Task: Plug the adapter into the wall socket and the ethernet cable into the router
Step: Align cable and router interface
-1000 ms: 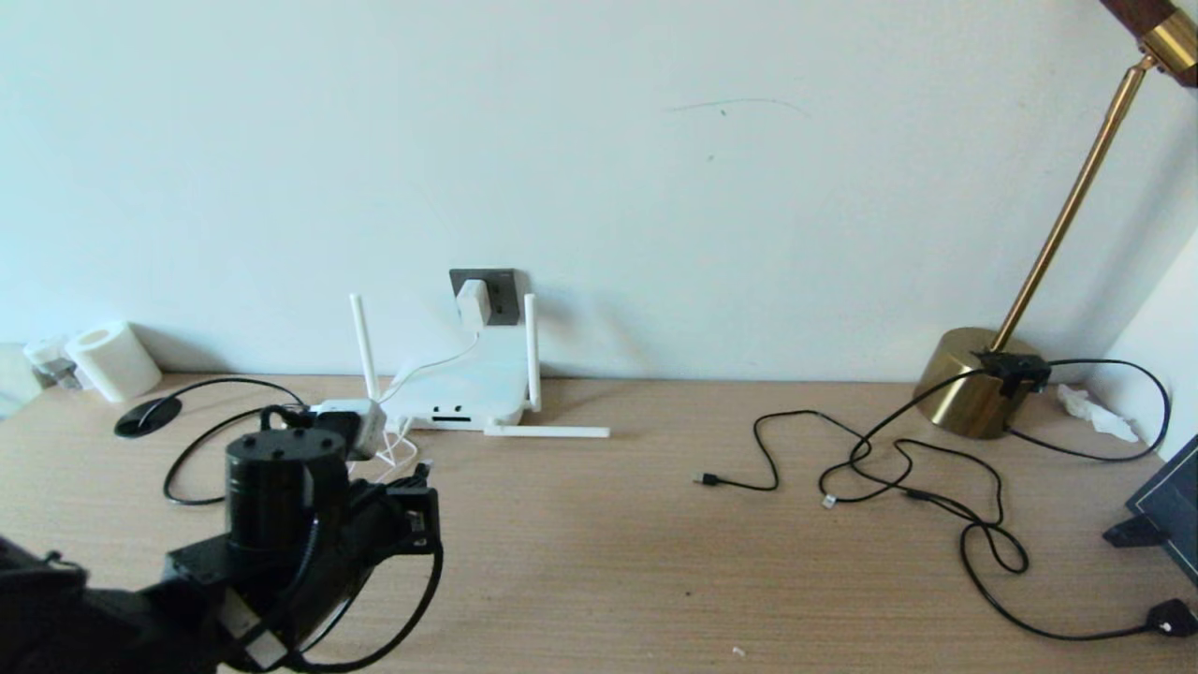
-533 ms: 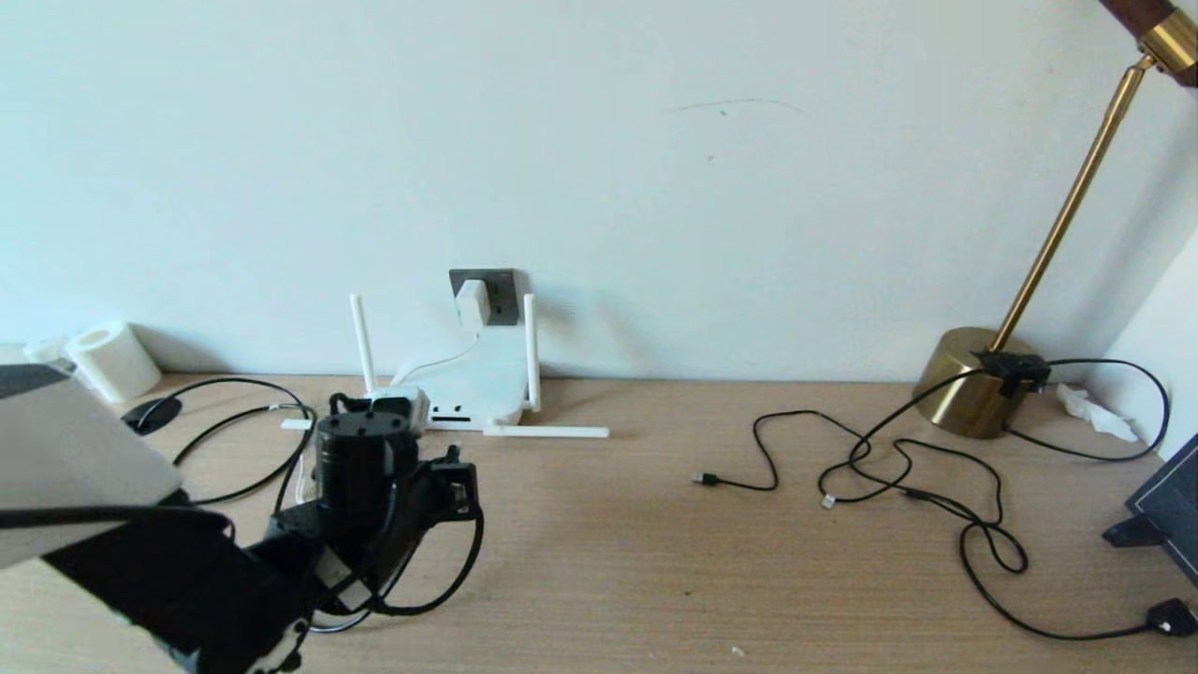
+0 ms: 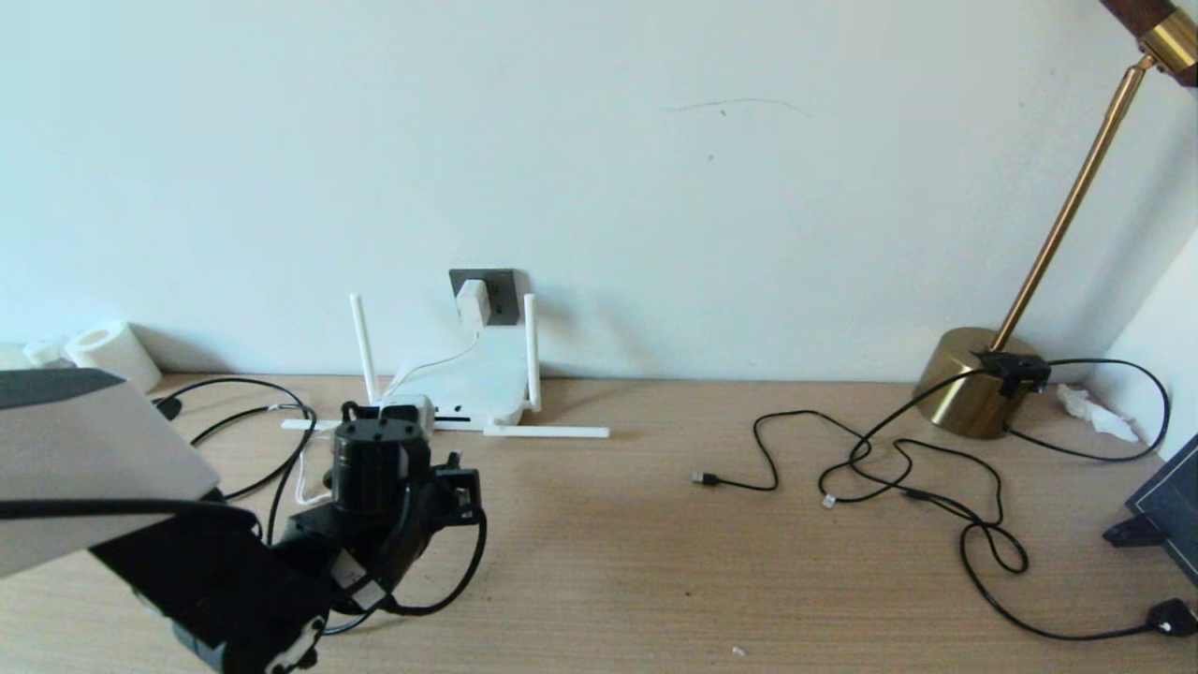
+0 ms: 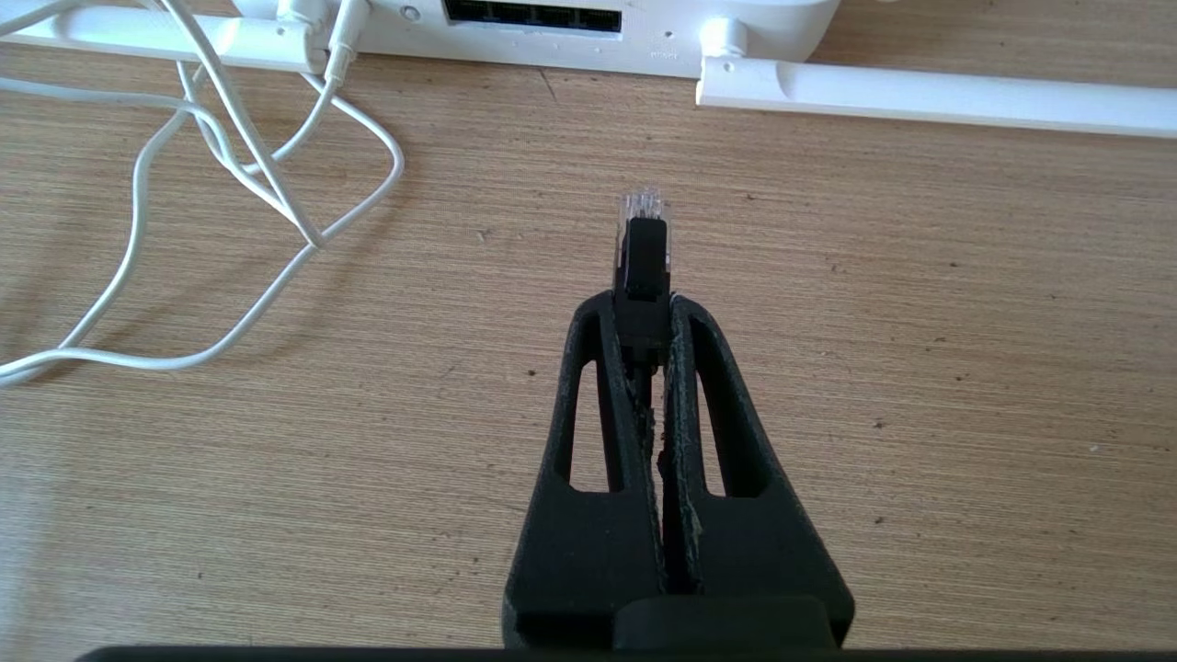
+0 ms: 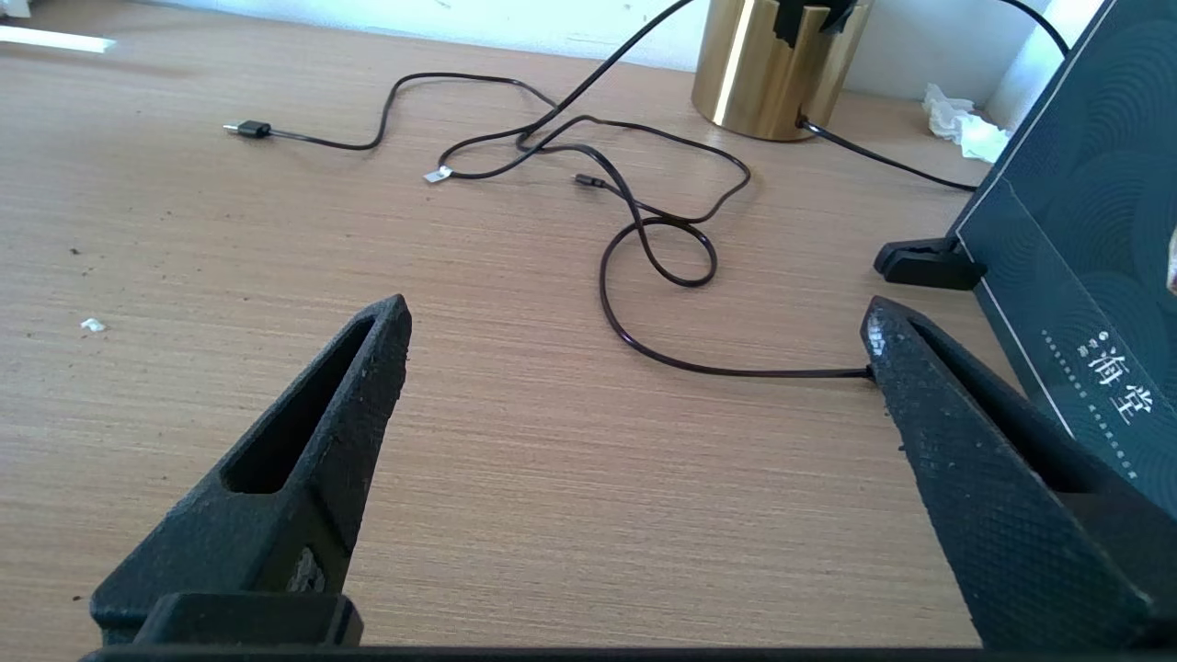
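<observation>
Grip: my left gripper point(image 4: 644, 303) is clamped on the ethernet cable point(image 4: 643, 241) plug.
Aim: I should line it square with the router point(image 4: 533, 28) ports at the desk's back edge.
Spare: my right gripper point(image 5: 634, 368) hangs wide apart.

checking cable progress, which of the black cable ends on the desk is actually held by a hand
The ethernet cable plug with the clear tip, pinched in the left hand just short of the router. The thinner black cords lie loose, untouched.

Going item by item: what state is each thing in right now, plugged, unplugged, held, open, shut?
adapter: plugged into the wall socket.
ethernet cable: plug end held, not yet in the router.
router: ports facing the plug, empty.
left gripper: shut on the plug.
right gripper: open, empty, above the desk.
</observation>
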Controlling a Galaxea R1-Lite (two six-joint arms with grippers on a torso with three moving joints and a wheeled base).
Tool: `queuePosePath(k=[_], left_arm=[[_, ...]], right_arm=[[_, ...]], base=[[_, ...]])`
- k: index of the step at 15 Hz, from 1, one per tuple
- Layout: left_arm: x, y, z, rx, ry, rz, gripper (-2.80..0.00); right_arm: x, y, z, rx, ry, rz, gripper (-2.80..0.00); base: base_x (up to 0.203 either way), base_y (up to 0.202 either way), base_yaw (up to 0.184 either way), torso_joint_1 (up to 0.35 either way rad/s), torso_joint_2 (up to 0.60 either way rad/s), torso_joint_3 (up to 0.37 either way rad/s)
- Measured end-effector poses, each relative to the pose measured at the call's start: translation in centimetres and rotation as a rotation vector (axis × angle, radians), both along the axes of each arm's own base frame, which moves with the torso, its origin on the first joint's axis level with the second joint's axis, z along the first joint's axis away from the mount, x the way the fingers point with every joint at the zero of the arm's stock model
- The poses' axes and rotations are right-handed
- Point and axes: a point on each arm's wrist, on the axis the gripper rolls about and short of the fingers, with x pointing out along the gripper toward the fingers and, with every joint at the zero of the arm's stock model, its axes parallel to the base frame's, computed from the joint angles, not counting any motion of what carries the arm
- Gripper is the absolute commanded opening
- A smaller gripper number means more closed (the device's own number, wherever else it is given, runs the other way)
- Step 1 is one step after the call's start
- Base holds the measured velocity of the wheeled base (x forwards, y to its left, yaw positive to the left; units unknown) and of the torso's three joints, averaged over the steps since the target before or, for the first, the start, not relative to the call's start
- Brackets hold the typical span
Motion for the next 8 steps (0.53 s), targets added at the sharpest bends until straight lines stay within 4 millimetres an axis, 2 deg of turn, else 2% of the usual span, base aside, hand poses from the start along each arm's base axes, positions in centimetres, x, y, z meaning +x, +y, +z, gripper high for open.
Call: queuePosePath(k=[8], left_arm=[[0.34,0.29,-0.10,-0.002,0.002,0.006,-2.80]], right_arm=[[-0.01,0.00,0.01,0.000,-0.001,0.001,0.00]], base=[[0.000,0.000,0.000,0.000,0.00,0.000]])
